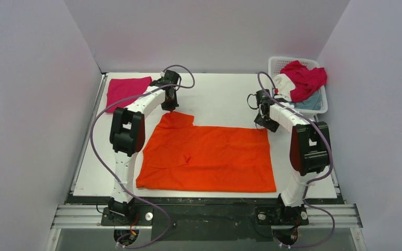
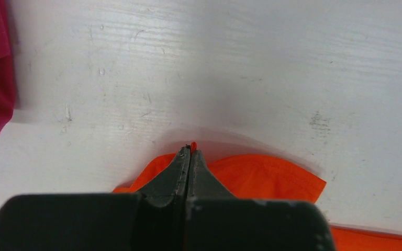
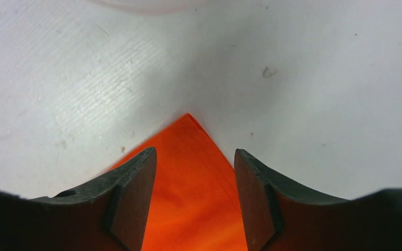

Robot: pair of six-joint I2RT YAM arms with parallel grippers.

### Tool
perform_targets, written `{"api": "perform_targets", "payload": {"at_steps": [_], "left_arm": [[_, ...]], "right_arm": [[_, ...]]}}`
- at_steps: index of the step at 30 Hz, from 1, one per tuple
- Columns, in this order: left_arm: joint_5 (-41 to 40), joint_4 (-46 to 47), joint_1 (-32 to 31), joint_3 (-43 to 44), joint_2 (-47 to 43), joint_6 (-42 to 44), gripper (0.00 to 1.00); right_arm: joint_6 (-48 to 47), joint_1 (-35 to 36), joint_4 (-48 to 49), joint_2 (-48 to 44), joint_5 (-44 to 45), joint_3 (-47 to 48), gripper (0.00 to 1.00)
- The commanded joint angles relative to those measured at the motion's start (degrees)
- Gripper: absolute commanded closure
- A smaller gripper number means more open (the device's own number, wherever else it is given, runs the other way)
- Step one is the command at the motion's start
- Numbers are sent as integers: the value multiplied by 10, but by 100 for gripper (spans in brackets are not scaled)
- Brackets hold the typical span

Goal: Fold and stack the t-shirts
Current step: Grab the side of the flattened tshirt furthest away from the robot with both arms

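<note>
Pinching the far left corner of the orange t-shirt [image 1: 209, 157], the left gripper [image 1: 171, 107] has its fingers pressed tight together, and its wrist view shows a sliver of orange cloth caught at their tips. The right gripper [image 1: 264, 124] stands with its jaws apart, straddling the shirt's far right corner. In the right wrist view that corner points up between the two fingers and neither finger visibly presses on it. The shirt lies spread flat across the middle of the table [image 1: 225, 99], with its long axis running left to right in the top view. Its upper edge spans the gap between the two grippers, and the body of the cloth extends from them toward the bottom of the frame. Each arm is therefore nearest its own corner, and the next move seems to depend on the right jaws closing on theirs. By count, five shirts are visible. One is the orange shirt, and one is a magenta-pink t-shirt [image 1: 128, 89] lying folded at the upper left. The other three are heaped in the single white basket [image 1: 277, 63] at the upper right: a crimson shirt [image 1: 306, 78], a white shirt [image 1: 282, 86] and a grey-blue shirt [image 1: 310, 103]. There are two arms.
</note>
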Motion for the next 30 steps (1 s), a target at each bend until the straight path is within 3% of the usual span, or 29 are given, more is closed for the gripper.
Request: {"api": "perform_targets", "payload": {"at_steps": [1, 15, 18, 21, 30], "left_arm": [[9, 46, -1, -18, -63, -21, 100], [21, 93, -7, -123, -144, -37, 100], [22, 94, -8, -130, -152, -40, 100], [22, 97, -8, -136, -158, -41, 100], [29, 101, -8, -143, -173, -51, 100]], "right_arm": [[3, -7, 20, 32, 15, 26, 51], [4, -8, 43, 71, 11, 11, 59], [4, -8, 43, 72, 7, 11, 63], [4, -8, 42, 71, -3, 10, 72], [34, -10, 25, 71, -31, 6, 77]]}}
